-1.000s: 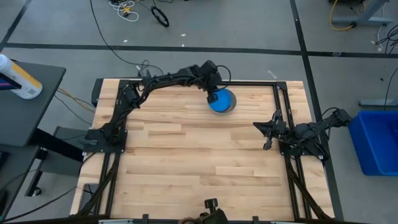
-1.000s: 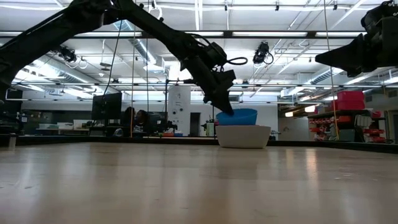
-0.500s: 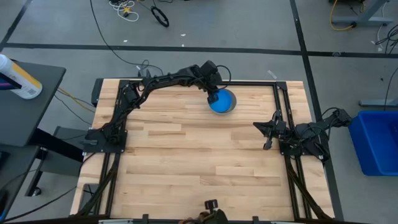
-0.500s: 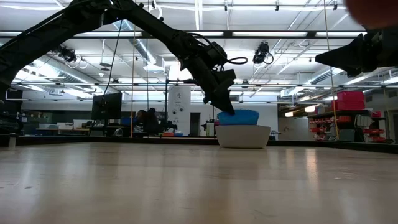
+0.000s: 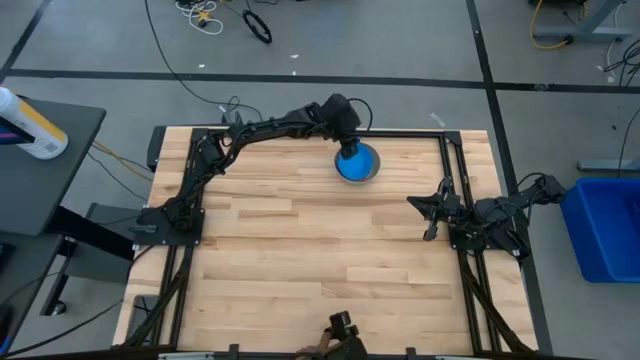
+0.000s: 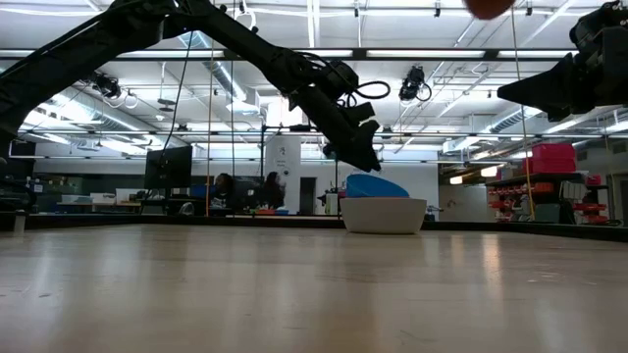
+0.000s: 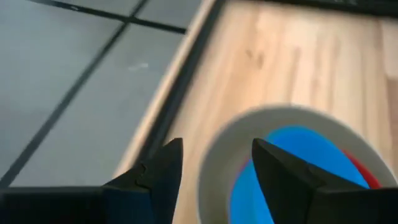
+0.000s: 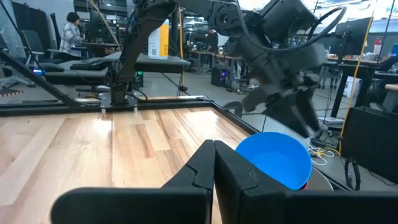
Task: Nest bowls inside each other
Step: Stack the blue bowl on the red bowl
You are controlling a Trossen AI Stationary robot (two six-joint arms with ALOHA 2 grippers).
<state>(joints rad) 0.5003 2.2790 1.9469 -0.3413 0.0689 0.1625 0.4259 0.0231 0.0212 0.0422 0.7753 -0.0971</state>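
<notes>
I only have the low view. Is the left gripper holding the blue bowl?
Observer: No. The left wrist view shows the left gripper open above the blue bowl, holding nothing.
Operator: Anything nested under the blue one?
Observer: Yes. The red bowl shows its rim beneath it, inside the grey bowl.
Operator: And the right gripper?
Observer: The right gripper is shut, near the right edge of the table, apart from the stack.
</notes>
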